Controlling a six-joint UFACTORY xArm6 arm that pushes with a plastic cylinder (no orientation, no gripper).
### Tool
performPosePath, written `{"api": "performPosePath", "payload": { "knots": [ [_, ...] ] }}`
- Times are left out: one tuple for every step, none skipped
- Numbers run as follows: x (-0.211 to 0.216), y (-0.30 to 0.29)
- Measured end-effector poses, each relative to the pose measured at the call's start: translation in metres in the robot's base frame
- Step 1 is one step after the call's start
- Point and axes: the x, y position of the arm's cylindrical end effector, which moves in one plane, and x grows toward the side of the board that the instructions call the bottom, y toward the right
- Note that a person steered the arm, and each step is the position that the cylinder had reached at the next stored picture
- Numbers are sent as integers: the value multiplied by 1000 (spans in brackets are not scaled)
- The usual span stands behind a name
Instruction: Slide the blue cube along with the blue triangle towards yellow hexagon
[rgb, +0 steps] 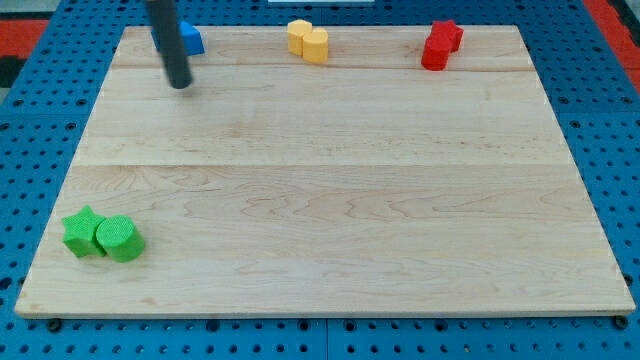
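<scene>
My tip (180, 84) rests on the wooden board (320, 200) near its top left corner, at the lower end of a straight dark rod (167, 40) that rises out of the view's top. The rod is a single solid piece with no jaws or fingers, so it neither parts nor clamps on anything.

Taking my tip as the landmark: a blue block (191, 40) lies just above it and slightly toward the view's right, close to the board's top edge. The rod hides the block's left part, so its shape cannot be told, nor whether it is one blue piece or two. The rod crosses in front of this block, but whether they touch cannot be told; my tip itself sits below the block, apart from it.

Well to the right of my tip, along the same top edge, sit two yellow blocks touching each other: a yellow hexagon (299, 36) and, against its right side, a yellow rounded block (315, 45). Farther right again, near the top right corner, a red pair stands touching: a red star-like block (447, 35) and a red block (434, 52) just below and left of it.

Far below my tip, near the board's bottom left corner, a green star (82, 232) touches a green cylinder (120, 238) on its right.
</scene>
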Motion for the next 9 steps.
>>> {"api": "performPosePath", "payload": {
  "knots": [
    [-28, -43],
    [-37, -93],
    [-37, -96],
    [-36, -96],
    [-36, -96],
    [-45, -96],
    [-74, -86],
    [-80, -65],
    [-92, -28]
  ]
}}
